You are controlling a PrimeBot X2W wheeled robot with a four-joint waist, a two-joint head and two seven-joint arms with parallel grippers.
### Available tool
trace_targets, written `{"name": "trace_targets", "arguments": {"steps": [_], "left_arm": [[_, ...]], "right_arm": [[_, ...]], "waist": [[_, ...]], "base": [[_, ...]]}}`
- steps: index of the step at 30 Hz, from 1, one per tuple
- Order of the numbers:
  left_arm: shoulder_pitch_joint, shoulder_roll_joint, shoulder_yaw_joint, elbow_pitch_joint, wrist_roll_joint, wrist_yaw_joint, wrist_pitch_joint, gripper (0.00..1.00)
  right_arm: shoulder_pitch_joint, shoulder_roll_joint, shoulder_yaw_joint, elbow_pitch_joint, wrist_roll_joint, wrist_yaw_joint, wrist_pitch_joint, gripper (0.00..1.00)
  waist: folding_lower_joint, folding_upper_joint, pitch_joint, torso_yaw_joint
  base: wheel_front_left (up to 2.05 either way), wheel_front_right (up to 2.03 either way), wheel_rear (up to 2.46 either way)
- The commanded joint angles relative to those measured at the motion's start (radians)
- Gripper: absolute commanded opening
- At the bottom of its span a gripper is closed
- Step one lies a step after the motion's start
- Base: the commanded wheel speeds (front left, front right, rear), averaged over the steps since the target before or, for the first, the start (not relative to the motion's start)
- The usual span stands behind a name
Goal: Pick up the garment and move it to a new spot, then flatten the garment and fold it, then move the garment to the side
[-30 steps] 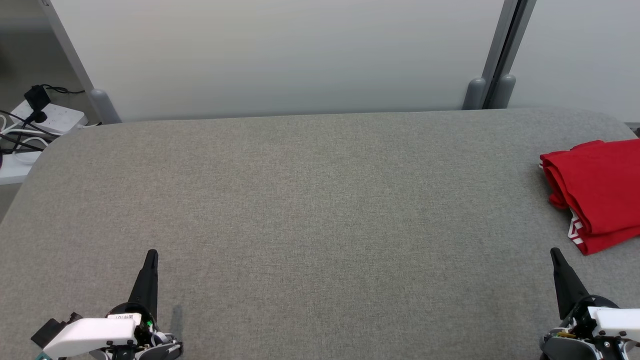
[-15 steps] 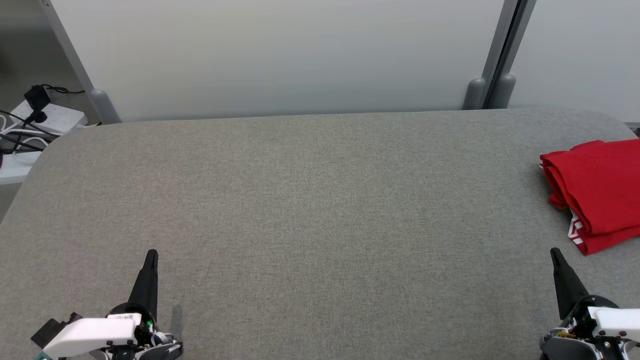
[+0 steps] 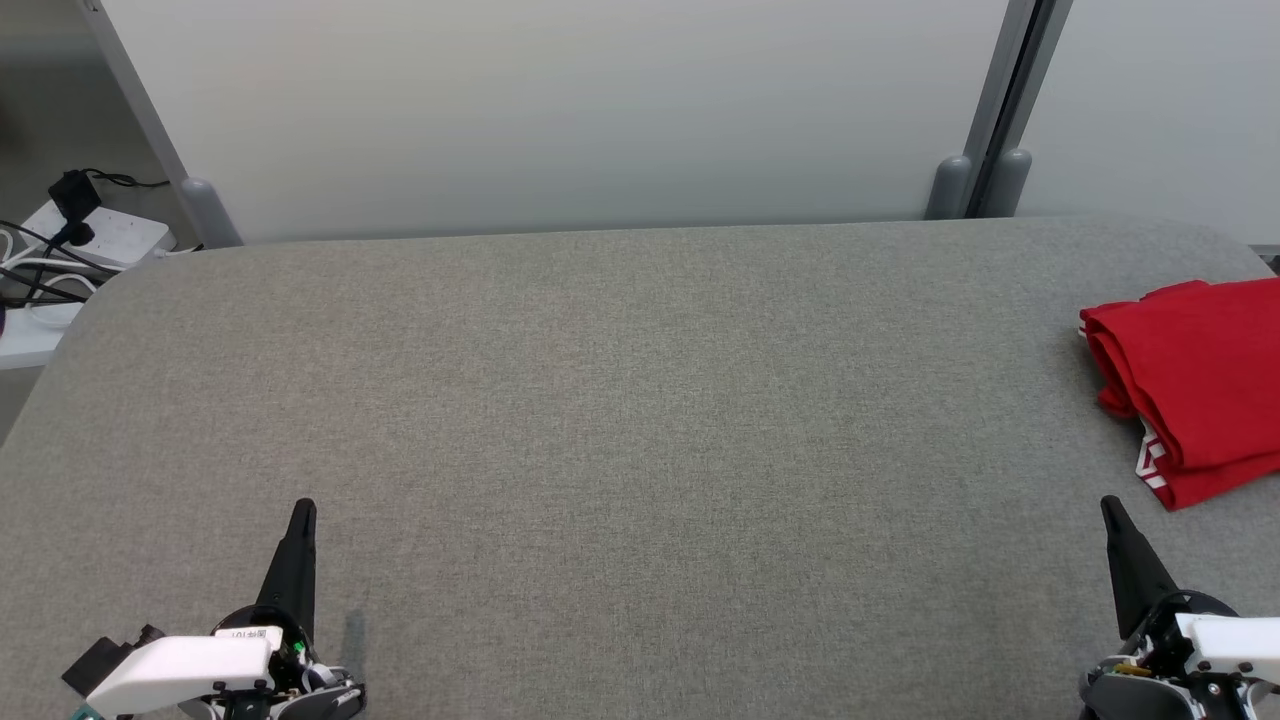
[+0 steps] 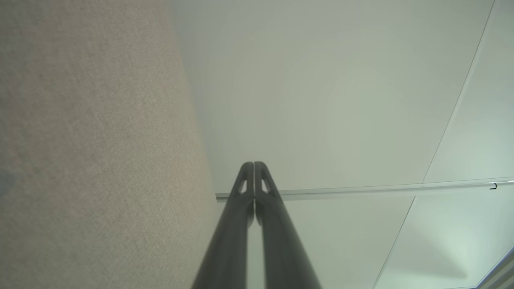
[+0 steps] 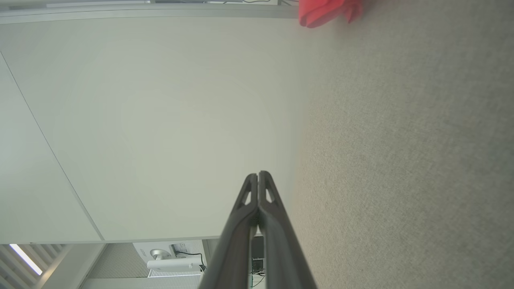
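Note:
The garment (image 3: 1195,385) is red with white markings at one corner, folded into a compact stack at the right edge of the grey table (image 3: 620,400). Its tip also appears as a red garment (image 5: 327,11) at the top of the right wrist view. My left gripper (image 3: 301,512) hovers above the table at the front left, fingers pressed together with nothing between them. My right gripper (image 3: 1109,507) sits at the front right, a short way in front of the garment, also shut and empty. Both wrist views show the shut left gripper (image 4: 253,164) and the shut right gripper (image 5: 258,175).
White partition panels (image 3: 560,110) stand along the table's far edge, joined by a grey post (image 3: 990,110). A white power strip with black cables (image 3: 85,235) lies off the table's far left corner.

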Motion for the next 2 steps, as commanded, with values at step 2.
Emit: {"name": "trace_targets", "arguments": {"steps": [2], "left_arm": [[-0.057, 0.018, 0.033, -0.022, -0.005, -0.008, 0.007, 0.0]], "right_arm": [[-0.045, -0.011, 0.016, -0.025, -0.006, 0.001, 0.009, 0.0]], "waist": [[0.0, 0.0, 0.0, 0.0]], "base": [[0.0, 0.0, 0.0]]}}
